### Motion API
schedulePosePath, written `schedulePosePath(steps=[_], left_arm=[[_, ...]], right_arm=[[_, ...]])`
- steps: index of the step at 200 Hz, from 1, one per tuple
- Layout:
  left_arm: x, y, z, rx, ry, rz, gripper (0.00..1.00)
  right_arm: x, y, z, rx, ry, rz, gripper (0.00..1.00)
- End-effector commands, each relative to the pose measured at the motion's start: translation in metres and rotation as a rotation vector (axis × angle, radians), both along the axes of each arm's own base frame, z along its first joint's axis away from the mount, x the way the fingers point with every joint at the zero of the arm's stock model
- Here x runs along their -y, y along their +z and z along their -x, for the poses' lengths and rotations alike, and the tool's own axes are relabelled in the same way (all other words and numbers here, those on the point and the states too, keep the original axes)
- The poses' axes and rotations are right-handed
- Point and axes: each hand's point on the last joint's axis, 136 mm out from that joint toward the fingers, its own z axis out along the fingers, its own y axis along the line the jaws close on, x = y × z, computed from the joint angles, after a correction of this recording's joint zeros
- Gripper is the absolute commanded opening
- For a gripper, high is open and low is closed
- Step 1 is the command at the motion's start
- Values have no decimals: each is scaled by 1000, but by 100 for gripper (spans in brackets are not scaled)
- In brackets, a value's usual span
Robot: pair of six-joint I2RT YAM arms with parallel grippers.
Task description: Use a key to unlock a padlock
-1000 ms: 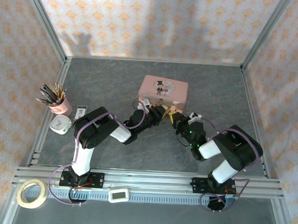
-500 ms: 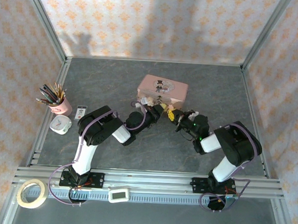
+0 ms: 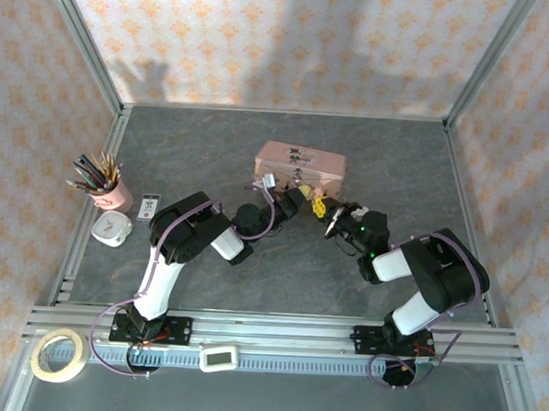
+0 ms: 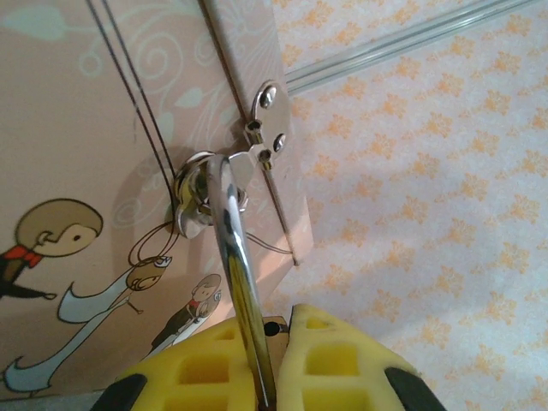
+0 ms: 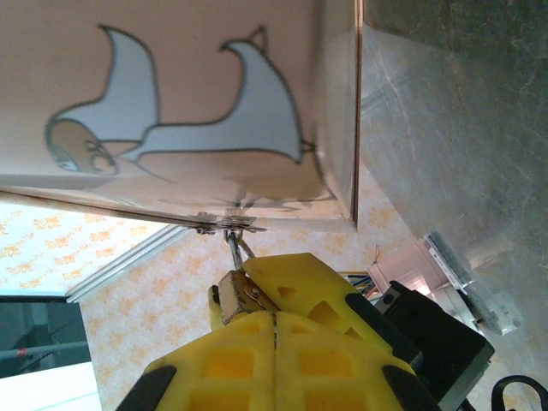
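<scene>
The left arm (image 3: 163,282) and the right arm (image 3: 414,314) were built of glossy black joints and white tubes, bolted to black base blocks (image 3: 148,329). Thin purple cables (image 3: 104,313) were looped along them. The left gripper (image 4: 272,342) and the right gripper (image 5: 276,321) were faced with yellow pads (image 4: 338,360), moulded with square hollows and black edge patches

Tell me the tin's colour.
Pink tin, printed with cartoon figures; best seen in the left wrist view.
</scene>
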Motion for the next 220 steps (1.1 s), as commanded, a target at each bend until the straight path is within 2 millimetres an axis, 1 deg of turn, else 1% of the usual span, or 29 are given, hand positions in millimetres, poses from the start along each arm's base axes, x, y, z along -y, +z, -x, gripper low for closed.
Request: schedulePosePath(steps=[1, 16, 36, 38, 44, 45, 46, 57, 61, 62, 64, 66, 69, 70, 86, 103, 113, 114, 115, 117, 148, 174, 179, 182, 190, 215, 220], left_arm=[[14, 38, 35, 205, -135, 77, 0], [10, 36, 32, 185, -117, 84, 0], [1, 28, 25, 134, -71, 98, 0], [0, 26, 24, 126, -66, 99, 0], [-3, 23, 22, 105, -56, 106, 0], [-3, 22, 22, 102, -55, 107, 0], [-4, 21, 21, 99, -52, 108, 0], [-9, 14, 17, 64, -30, 114, 0], [-11, 11, 16, 51, -23, 112, 0], [-11, 11, 16, 49, -21, 112, 0], [-11, 9, 16, 44, -20, 111, 0], [-11, 9, 16, 42, -19, 110, 0], [-13, 7, 15, 35, -15, 105, 0], [-12, 7, 15, 34, -15, 104, 0], [-11, -2, 12, 0, -13, 64, 0], [-10, -11, 11, -34, -7, 29, 0], [-11, -17, 12, -58, -3, 20, 0], [-12, -18, 11, -61, -1, 19, 0], [-12, -18, 11, -64, 1, 18, 0], [-12, -19, 11, -70, 3, 17, 0], [-16, -39, 12, -169, 18, -16, 0], [-17, -59, 19, -258, 26, -90, 0], [-18, -61, 20, -269, 27, -102, 0], [-19, -68, 21, -291, 29, -124, 0], [-20, -74, 24, -317, 32, -150, 0], [-26, -91, 31, -385, 49, -223, 0], [-27, -93, 32, -392, 51, -228, 2]], right_arm=[[-8, 54, 5, 45, 52, -224, 0], [-10, 44, 2, 63, 54, -147, 0], [-13, 33, -4, 143, 64, 25, 0], [-13, 35, -4, 160, 64, 41, 1], [-14, 29, -6, 170, 68, 111, 5], [-14, 32, -7, 181, 65, 114, 6], [-14, 30, -7, 178, 64, 125, 7], [-10, 23, -11, 227, 58, 285, 14], [-8, 19, -12, 228, 55, 349, 17], [-8, 21, -13, 241, 51, 364, 18], [-6, 15, -14, 229, 52, 403, 19], [-4, 16, -15, 239, 47, 434, 21], [-1, 11, -16, 232, 45, 489, 22], [0, 13, -16, 243, 40, 501, 23], [22, 9, -17, 258, 1, 728, 32], [41, 11, -13, 285, -37, 884, 38], [48, 3, -11, 280, -25, 961, 40], [48, 2, -10, 280, -21, 968, 40], [48, 7, -10, 292, -25, 968, 40], [49, 9, -9, 302, -27, 976, 40], [58, 4, -2, 341, 41, 1136, 41], [67, 11, 1, 390, 60, 1259, 42], [69, 14, 2, 399, 59, 1276, 43], [70, 15, 2, 404, 58, 1286, 43], [71, 19, 2, 419, 57, 1306, 43], [75, 28, 2, 439, 44, 1336, 44], [75, 29, 2, 442, 43, 1337, 44]])
